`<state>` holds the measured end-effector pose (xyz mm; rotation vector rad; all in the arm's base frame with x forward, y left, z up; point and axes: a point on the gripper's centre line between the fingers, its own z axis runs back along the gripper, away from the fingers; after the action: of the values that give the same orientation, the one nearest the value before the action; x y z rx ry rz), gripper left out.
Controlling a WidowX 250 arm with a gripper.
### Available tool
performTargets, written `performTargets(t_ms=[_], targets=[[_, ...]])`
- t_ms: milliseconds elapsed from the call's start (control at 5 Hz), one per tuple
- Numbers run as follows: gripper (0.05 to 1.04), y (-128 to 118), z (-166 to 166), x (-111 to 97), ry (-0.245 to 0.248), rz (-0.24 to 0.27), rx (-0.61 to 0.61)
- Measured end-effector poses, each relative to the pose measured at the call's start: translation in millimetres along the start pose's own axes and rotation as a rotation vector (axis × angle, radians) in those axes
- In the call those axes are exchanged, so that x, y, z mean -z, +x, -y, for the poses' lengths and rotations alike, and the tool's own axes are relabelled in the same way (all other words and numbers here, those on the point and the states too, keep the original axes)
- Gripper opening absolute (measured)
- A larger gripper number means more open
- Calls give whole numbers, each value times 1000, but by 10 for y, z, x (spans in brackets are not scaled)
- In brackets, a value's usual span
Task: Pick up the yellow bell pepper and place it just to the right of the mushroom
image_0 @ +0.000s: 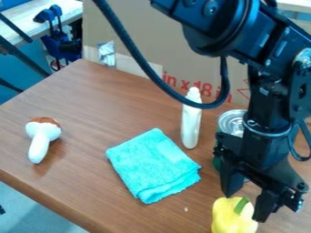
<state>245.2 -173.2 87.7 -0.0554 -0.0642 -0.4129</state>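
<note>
Farthest left of the pincer (pixel 245 208), a white toy mushroom (pixel 41 139) with a brown top lies on the brown surface (pixel 91 104), its stem pointing toward the near edge. Up and left of the pincer, beyond that surface, a dark blue clamp (pixel 59 47) stands by a pale tabletop (pixel 30 17). Also far off, up and left, a crumpled silvery packet (pixel 107 53) sits at the far edge, against a large cardboard panel (pixel 139 41) with red print.

Nearer, left of the pincer, a folded turquoise cloth (pixel 153 166) lies flat, its layered edge facing the near side. Beyond the cloth, up and left of the pincer, is a white bottle (pixel 191 123) with a narrow tip, near the cloth but apart from it. Next comes a metal can (pixel 231 121), just behind the pincer, partly hidden by it, its silvery lid showing.

Directly under the pincer, by its fingertips, is a yellow pepper (pixel 226 219) with a green stem. The pincer is spread, one finger on either side of the pepper's top; whether either finger touches it, I cannot tell. The black arm (pixel 264 98) comes down from above, a thick black cable (pixel 138 57) looping out to its left.
</note>
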Motion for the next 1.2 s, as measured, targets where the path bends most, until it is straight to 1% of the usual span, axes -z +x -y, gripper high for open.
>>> performTargets(t_ms=[200, 400, 600, 800, 1000, 1200], targets=[[371, -2, 13, 8, -3, -15, -2], [172, -5, 25, 12, -10, -17, -6], [106, -6, 26, 11, -30, -22, -17], [101, -53, 5, 0, -29, -29, -10], [101, -135, -114, -326, -22, 68, -44], [101, -327, -380, -636, 11, 132, -128]])
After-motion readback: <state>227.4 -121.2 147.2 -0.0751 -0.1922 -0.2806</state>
